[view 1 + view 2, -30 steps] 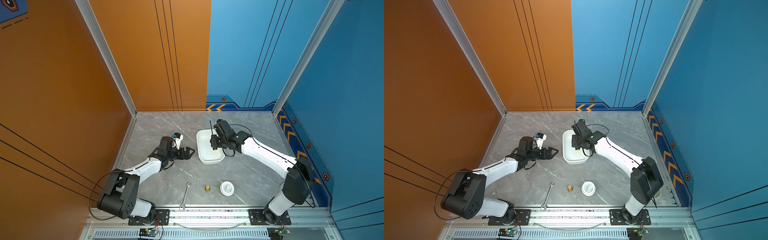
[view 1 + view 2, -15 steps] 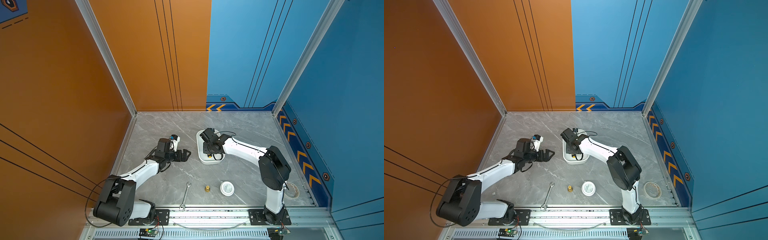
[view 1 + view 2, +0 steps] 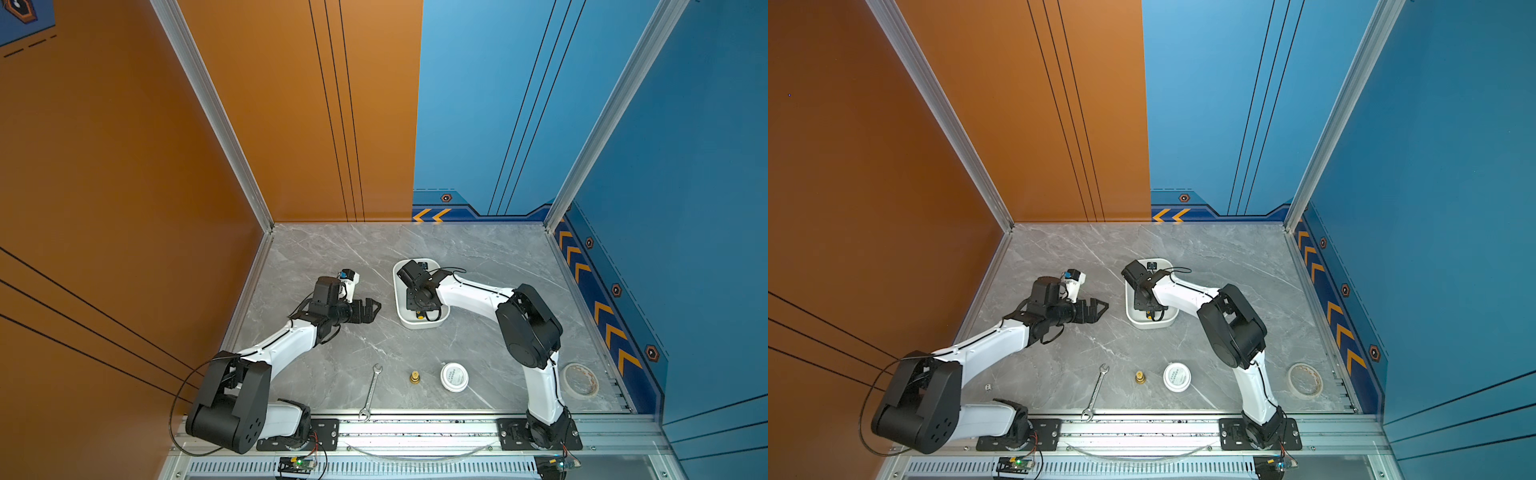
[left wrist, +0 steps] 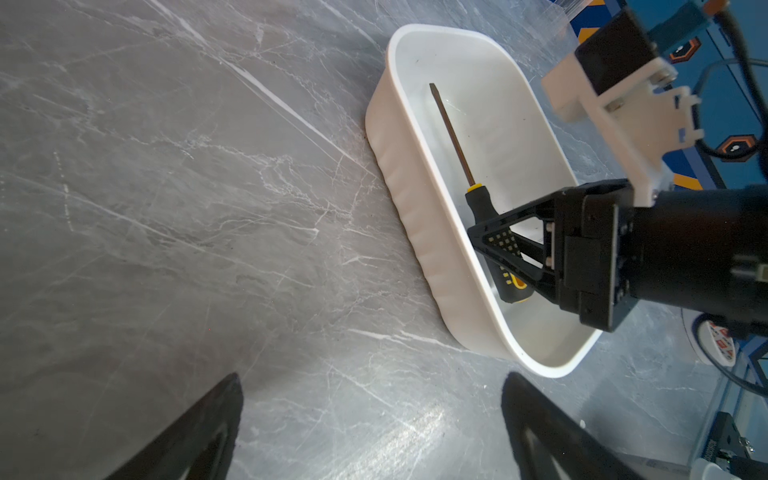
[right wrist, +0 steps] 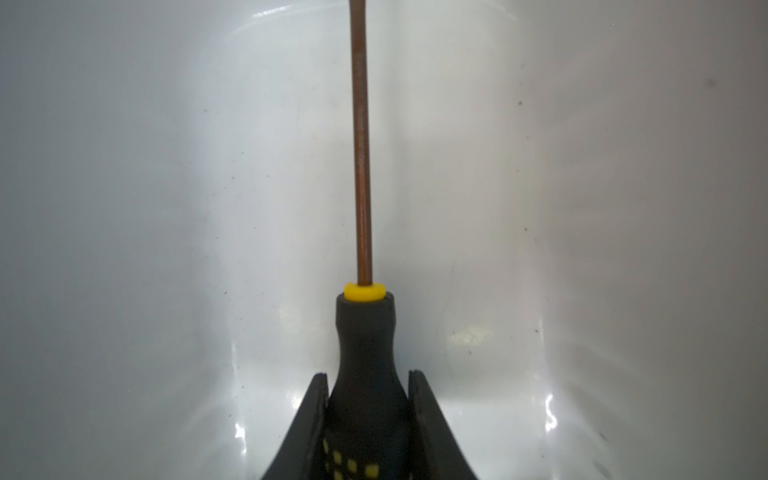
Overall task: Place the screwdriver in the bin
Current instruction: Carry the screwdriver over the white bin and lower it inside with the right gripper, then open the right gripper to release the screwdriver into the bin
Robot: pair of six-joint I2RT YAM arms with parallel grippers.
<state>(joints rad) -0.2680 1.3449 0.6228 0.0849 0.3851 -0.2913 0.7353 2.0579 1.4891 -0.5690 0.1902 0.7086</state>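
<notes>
The right fingers (image 5: 309, 432) pinch the screwdriver (image 5: 365, 345) with the bin (image 4: 415, 232) floor just beneath them, so only letting go seems left, while the left fingers (image 4: 199, 432) stand spread.

Glossy plastic bin (image 4: 415, 216) (screwdriver (image 4: 454, 141) handle matt)

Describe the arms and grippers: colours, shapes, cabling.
The left arm and right arm have white links, bulky black joint housings and loose black cables. The left gripper and right gripper have black triangular open-frame fingers. White wrist camera brackets carry blue connectors.
</notes>
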